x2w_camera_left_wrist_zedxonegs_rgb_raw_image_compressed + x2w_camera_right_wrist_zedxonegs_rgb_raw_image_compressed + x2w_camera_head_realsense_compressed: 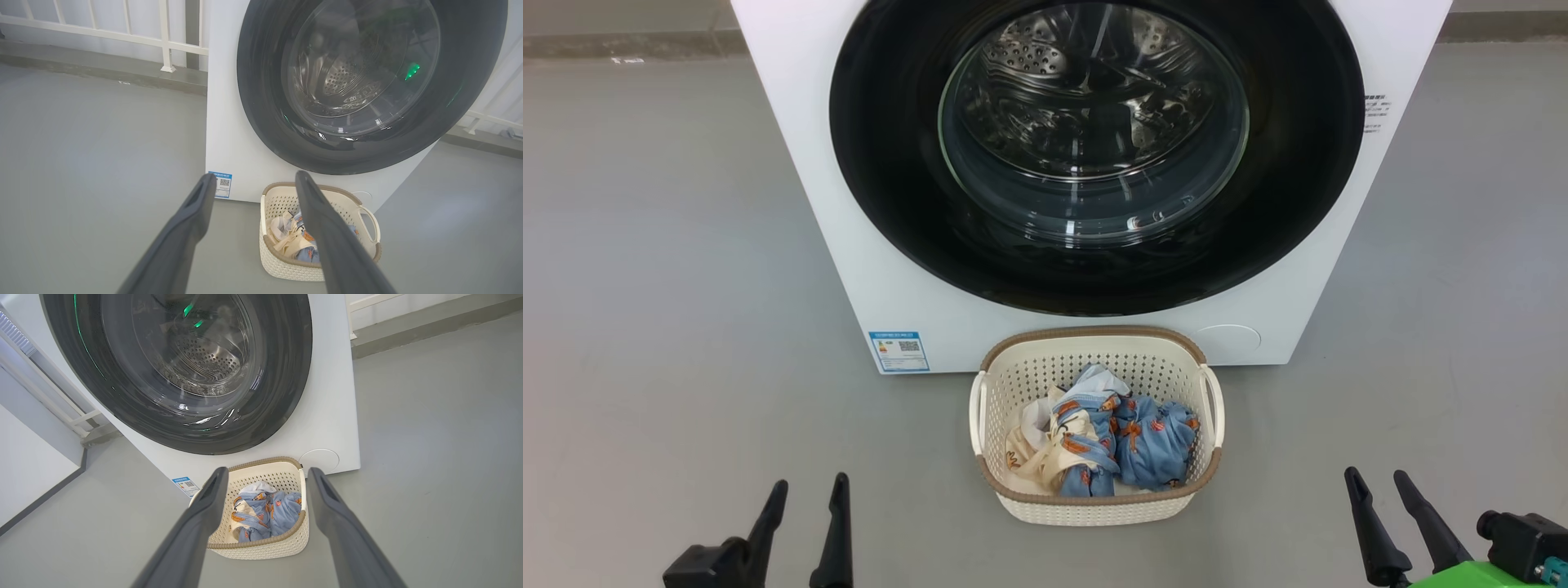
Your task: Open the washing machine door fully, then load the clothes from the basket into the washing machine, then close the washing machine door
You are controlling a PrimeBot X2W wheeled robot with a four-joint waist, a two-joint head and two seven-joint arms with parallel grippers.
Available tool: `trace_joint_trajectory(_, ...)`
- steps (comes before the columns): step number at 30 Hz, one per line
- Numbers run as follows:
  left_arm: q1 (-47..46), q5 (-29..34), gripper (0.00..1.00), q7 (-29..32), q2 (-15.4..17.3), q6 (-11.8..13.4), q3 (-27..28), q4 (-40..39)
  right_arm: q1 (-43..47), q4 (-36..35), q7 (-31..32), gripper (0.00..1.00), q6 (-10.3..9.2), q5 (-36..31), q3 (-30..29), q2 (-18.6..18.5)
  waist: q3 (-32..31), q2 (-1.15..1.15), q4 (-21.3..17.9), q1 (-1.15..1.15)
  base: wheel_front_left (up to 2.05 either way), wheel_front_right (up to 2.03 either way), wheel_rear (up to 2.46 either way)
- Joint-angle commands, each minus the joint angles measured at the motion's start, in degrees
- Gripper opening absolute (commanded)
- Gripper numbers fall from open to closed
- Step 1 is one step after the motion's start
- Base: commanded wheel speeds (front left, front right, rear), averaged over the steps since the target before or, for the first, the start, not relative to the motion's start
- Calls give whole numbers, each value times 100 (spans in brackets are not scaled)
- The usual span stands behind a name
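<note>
The white washing machine (874, 278) stands ahead with its washing machine door (890, 188) shut flat against the front, black rim around a clear glass bowl. On the floor before it sits the cream basket (1094, 508) holding the blue and cream clothes (1111, 441). My left gripper (809, 494) hangs open at the lower left, well left of the basket. At the lower right my right gripper (1379, 480) is open too, right of the basket. Both hold nothing. The door (261, 110), basket (282, 267) and clothes (261, 512) also show in the wrist views.
Grey floor (670, 327) spreads to both sides of the machine. A white railing (163, 41) on a low kerb runs behind it. A blue label sticker (898, 351) marks the machine's lower left front, a round white cover (1227, 339) its lower right.
</note>
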Motion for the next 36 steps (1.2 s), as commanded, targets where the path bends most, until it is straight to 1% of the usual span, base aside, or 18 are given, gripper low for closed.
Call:
trace_joint_trajectory(1,-103,251,100,-100,100,31,138,-197,-9,-169,-104,100,-6,-218,80,-123,17,0,3,0,0,0,0)
trace_joint_trajectory(19,-56,1412,100,-385,124,93,73,-344,32,-262,-387,100,-6,-1216,143,-245,50,0,4,0,0,0,0)
trace_joint_trajectory(32,-122,1407,100,-385,124,138,80,-268,-8,-295,-387,100,-6,-1211,41,-233,126,0,-3,0,0,0,0)
trace_joint_trajectory(36,-129,1491,100,-385,124,196,91,-237,-9,-303,-387,100,-6,-1213,19,-229,123,0,-4,0,6,6,-13)
